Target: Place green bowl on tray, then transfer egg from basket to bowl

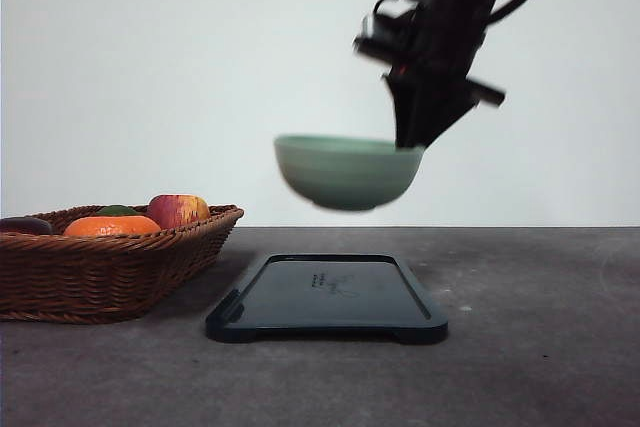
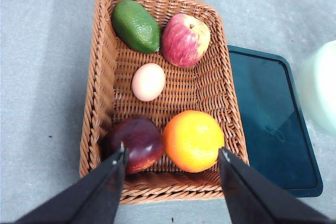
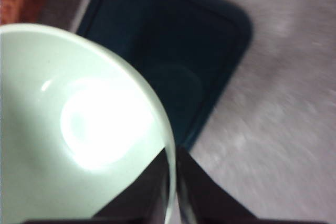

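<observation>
The basket (image 2: 164,98) sits left of the tray (image 1: 330,299), its left end cut off in the front view. I hold the green bowl (image 1: 347,171) in the air above the tray, my right pincer (image 3: 172,182) pinched on its rim, the picture blurred. My left pincer (image 2: 172,163) hangs wide open over the basket, where the egg (image 2: 148,82) lies among fruit.
</observation>
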Motion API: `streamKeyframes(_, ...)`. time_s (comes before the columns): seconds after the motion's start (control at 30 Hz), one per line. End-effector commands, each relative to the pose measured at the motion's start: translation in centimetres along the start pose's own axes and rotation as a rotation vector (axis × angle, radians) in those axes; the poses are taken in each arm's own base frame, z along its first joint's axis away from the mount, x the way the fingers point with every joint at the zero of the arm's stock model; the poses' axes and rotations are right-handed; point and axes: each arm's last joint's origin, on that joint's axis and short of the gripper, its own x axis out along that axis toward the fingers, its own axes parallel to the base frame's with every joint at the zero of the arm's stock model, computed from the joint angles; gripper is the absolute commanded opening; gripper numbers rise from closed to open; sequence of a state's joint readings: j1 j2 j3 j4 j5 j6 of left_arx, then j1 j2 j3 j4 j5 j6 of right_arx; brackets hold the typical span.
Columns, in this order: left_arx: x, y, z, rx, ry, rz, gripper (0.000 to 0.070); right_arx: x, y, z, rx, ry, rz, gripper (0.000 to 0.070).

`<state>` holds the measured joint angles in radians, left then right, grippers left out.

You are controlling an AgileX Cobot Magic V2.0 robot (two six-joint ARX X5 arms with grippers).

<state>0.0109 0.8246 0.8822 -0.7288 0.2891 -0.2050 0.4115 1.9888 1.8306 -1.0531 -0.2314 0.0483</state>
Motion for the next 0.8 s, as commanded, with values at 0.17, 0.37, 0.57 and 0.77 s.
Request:
streamKeyframes(0.17, -0.3, -0.3, 0.7, 0.014, -0.027, -0.009, 0.0349, 2.8, 0.4, 1.1, -0.029, 0.0, 0.007, 0.0)
streamKeyframes(0.37, -0.3, -0.3, 0.7, 0.014, -0.027, -0.009, 0.0349, 4.6, 0.1, 1.2, -0.025, 0.026, 0.005, 0.0)
streamKeyframes(0.57, -0.3, -0.3, 0.7, 0.014, -0.027, -0.009, 0.0349, 5.6, -0.1, 1.4, -0.025, 0.025, 0.004, 0.0)
streamKeyframes(0.77, -0.3, -0.3, 0.7, 0.014, -0.026, -0.009, 0.0349, 6.9, -0.4, 1.2, -0.018, 0.06, 0.002, 0.0)
